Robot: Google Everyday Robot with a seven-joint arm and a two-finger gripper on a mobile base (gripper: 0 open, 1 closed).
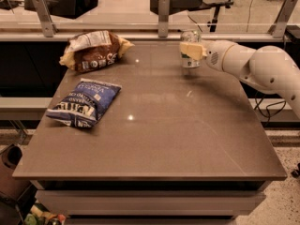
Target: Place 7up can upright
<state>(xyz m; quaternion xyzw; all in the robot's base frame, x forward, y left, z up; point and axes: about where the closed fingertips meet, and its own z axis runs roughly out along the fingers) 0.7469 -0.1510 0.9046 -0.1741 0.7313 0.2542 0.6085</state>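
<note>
one 7up can (190, 61), long axis vertical; claw (191, 50) grips it at rear of table (164, 139)

The gripper (190, 50), at the 7up can (190, 63), has pale-yellow fingers (193, 51); behind it, a glossy white rounded arm (262, 69) with a dotted grille (213, 58).

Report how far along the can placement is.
Not done yet: the 7up can is upright in the gripper, at the far right of the table. In hand: the gripper is clamped on it; whether its base touches the surface cannot be told. Left: set it down if needed, release, back away. The blue chip bag and brown chip bag lie apart, on the left.
</note>
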